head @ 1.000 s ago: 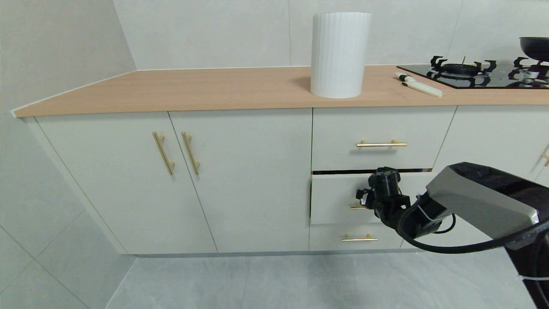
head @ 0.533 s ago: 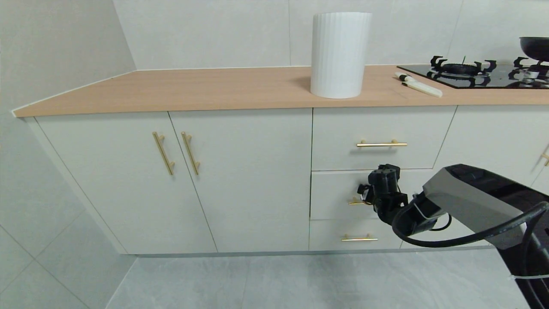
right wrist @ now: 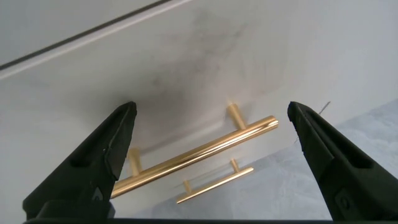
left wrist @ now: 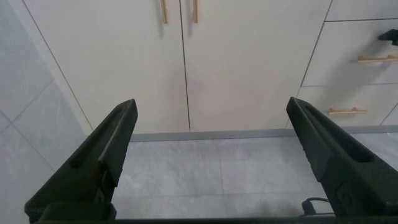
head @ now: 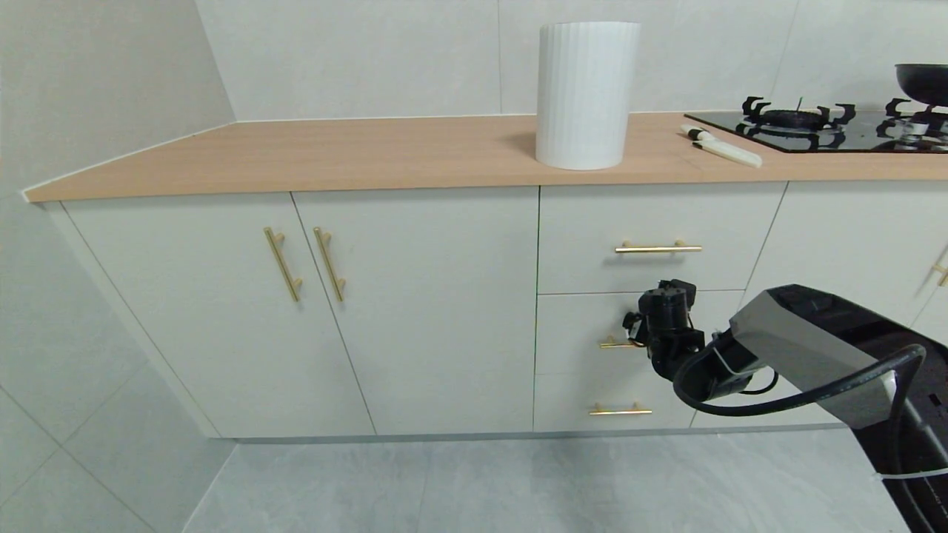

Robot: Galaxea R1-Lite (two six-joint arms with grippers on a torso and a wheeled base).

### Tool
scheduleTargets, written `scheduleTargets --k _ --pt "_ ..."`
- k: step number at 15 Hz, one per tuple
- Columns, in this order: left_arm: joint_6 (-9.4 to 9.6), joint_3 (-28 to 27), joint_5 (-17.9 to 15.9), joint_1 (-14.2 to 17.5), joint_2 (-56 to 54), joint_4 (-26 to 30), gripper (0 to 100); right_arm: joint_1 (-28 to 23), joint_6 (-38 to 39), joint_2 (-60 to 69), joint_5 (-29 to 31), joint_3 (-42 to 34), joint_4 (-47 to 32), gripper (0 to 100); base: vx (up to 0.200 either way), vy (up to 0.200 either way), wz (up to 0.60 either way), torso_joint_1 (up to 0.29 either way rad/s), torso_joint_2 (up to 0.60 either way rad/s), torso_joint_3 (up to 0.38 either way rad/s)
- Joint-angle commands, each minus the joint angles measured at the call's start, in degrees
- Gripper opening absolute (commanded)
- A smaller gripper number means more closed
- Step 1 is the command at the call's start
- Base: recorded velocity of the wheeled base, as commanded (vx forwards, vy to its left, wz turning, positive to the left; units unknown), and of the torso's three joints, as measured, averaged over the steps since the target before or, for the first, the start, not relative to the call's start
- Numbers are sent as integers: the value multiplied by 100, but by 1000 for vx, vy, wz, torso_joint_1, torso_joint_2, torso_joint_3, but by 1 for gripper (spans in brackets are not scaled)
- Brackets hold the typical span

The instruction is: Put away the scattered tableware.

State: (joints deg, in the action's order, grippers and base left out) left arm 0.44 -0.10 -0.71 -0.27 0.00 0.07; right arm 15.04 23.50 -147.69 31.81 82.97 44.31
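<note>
Drawer (head: 578, 326) flush shut; right fingers (right wrist: 102, 162) spread wide, empty, flanking its handle (right wrist: 199, 152). Left fingers (left wrist: 99, 162) wide, empty, over floor (left wrist: 205, 168).

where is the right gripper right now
In the head view the right gripper is low on the right, at the gold handle of the middle drawer, under the top drawer. The right wrist view shows its fingers open before that handle.

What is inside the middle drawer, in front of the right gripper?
Nothing inside can be seen: the middle drawer is shut. Only its front and gold handle show, with the open right gripper before it.
</note>
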Motion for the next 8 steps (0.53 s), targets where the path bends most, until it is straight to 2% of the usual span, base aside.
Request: scheduleTargets --k 1,4,8 --pt "0 1 0 0 0 1 100 -1 5 30 10 -9 34 100 0 0 0 0 0 0" --pt "0 1 0 0 0 1 100 7 -4 135 54 -141 16 100 0 0 0 0 0 0" --pt "0 1 0 0 0 1 100 69 -48 1049 -8 -1424 -19 100 0 0 0 0 0 0"
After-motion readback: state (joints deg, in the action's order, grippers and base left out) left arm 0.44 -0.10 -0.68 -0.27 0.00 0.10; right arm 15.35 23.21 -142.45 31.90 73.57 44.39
